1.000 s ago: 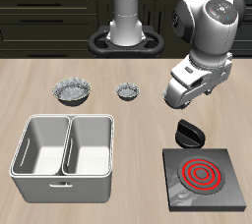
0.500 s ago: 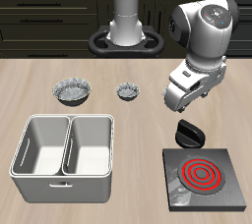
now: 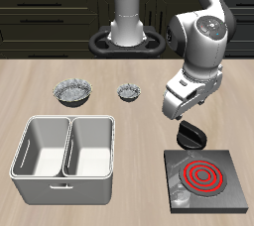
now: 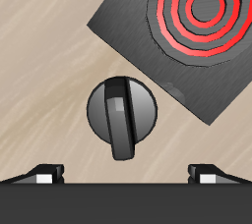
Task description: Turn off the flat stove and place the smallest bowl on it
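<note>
Lowering since a moment ago, my gripper (image 3: 182, 121) now hangs just above the black knob (image 3: 190, 136), fingers spread wide with nothing between them. Right of centre at the frame's bottom, the flat stove (image 3: 230, 191) glows red. Near the middle sits the smallest bowl (image 3: 129, 92), well apart.

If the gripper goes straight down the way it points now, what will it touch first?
Most likely the black knob: in the wrist view it sits between the open fingertips of the gripper, off the slab of the flat stove, whose rings glow red. How far below it lies is unclear.
</note>
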